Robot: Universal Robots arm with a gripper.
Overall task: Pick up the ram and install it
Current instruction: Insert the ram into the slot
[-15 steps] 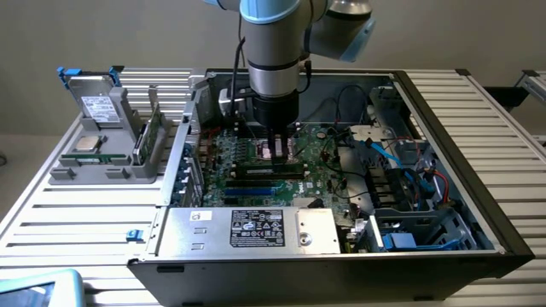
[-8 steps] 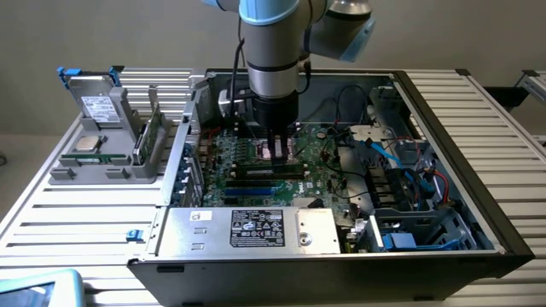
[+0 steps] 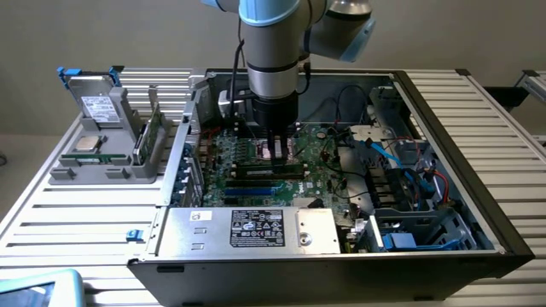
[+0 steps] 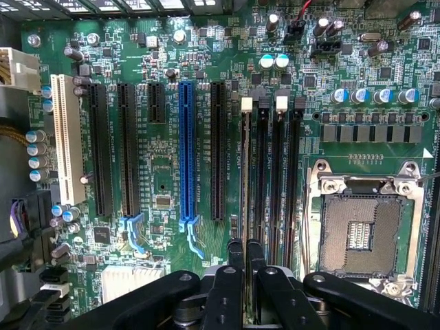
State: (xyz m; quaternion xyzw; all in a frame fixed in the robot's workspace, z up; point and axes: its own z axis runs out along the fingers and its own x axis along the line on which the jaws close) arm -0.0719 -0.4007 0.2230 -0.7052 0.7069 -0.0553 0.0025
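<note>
Two fingers (image 4: 236,251) are seen clamped on the ram (image 4: 245,172), held edge-on at a white-clipped slot (image 4: 246,104) on the motherboard (image 4: 161,234); light, stiff and fragile, it is judged best gripped mid-length by its flat sides.

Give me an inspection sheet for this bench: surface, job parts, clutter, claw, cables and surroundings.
Surface: slatted metal table carrying an open computer case.
Job's things: the ram is edge-on at the memory slot farthest from the empty processor socket on the motherboard; cannot tell whether it is seated.
Clutter: grey parts holder with a silver processor chip, at the exterior view's left.
Claw: the claw is shut on the ram, low over the motherboard.
Cables: blue and red cables inside the case, at the exterior view's right.
Surroundings: plain wall.
</note>
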